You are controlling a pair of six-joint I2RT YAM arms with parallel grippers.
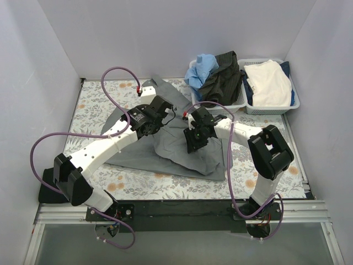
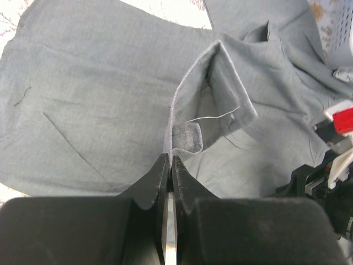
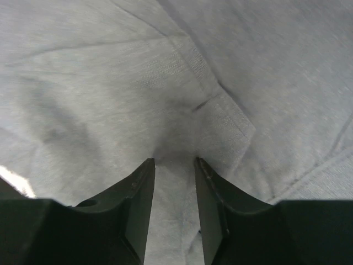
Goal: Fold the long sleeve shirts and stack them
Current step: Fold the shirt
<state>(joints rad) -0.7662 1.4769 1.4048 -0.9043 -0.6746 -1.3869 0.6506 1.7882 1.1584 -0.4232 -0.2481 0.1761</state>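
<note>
Both arms working the grey shirt point(image 1: 176, 157), which is spread on the flowered surface point(image 1: 91, 105).

My left end effector point(image 2: 170, 161) is clamped tight on a hem edge and holds it up as a standing flap, I'd judge so it can be carried over as a fold. My right end effector point(image 3: 175, 163) is part open, with its tips pressed down astride a pucker of cloth, probably to pin the body. The wrist views show these grips up close. Only the overhead view shows the black shirt point(image 1: 223, 83) heaped in a basket point(image 1: 218, 106) beyond.
</note>
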